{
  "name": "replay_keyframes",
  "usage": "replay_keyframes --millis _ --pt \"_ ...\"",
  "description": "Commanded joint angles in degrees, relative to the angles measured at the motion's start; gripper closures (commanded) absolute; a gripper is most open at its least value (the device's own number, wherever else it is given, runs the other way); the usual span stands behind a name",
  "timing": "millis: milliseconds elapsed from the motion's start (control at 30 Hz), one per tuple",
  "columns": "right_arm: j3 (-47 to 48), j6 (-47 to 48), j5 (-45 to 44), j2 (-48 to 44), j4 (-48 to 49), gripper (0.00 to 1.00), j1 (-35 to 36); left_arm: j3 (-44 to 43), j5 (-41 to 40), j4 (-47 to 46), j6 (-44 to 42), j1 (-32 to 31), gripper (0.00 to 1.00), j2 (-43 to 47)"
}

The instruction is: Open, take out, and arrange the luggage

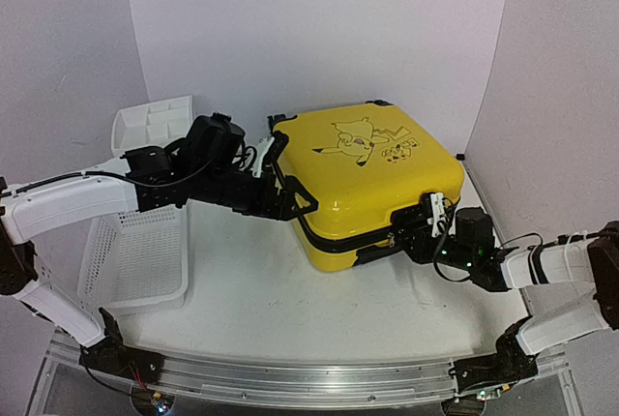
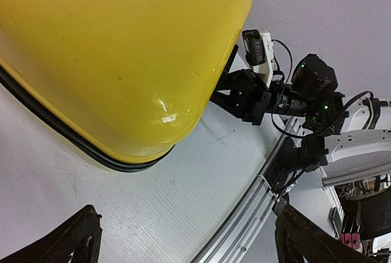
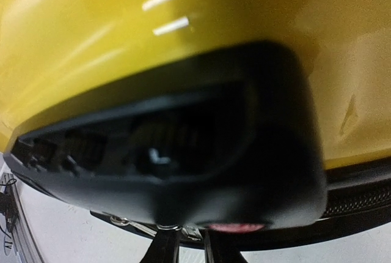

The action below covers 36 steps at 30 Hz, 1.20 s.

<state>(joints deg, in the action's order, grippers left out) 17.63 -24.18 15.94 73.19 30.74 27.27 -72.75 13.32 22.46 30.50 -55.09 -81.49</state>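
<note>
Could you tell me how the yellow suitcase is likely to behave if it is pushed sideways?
The suitcase has a glossy hard shell, so it is probably stiff and slippery to grip. Lying flat on the table, it should slide rather than tip or roll.

The right gripper (image 3: pixel 186 246) is blurred and cut off below
</note>
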Motion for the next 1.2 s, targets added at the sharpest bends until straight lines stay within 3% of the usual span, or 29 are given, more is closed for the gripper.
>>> replay_keyframes --millis 0,233,500,700,833,1000,1167 --pt "2.90 -0.42 -0.40 -0.11 4.33 0.89 0.95 -0.56 -0.79 -2.24 0.34 -0.10 0.01 2.17" --pt "4.08 0.29 -0.58 -2.81 -1.07 0.97 1.01 -0.70 -2.42 -1.45 0.66 -0.12 0.01 1.79" --pt "14.19 8.49 -18.91 -9.01 -40.41 1.00 0.95 -7.21 -6.72 2.77 -0.98 -2.91 0.01 -3.66" --pt "17.35 13.68 -25.71 -10.70 -51.34 1.00 0.95 -16.91 -10.72 5.03 -6.97 -9.85 0.09 -11.06" --pt "18.60 16.39 -28.88 -11.19 -53.44 1.00 0.96 -22.66 -17.76 5.72 -12.05 -15.40 0.11 -17.17" --pt "21.91 20.05 -14.07 -9.22 -52.39 1.00 0.97 -30.66 -17.30 5.85 -15.21 -17.79 0.11 -25.68" --pt "21.68 15.79 -2.66 -7.62 -41.65 1.00 1.99 -36.38 -16.53 6.16 -15.99 -17.79 0.15 -30.45"
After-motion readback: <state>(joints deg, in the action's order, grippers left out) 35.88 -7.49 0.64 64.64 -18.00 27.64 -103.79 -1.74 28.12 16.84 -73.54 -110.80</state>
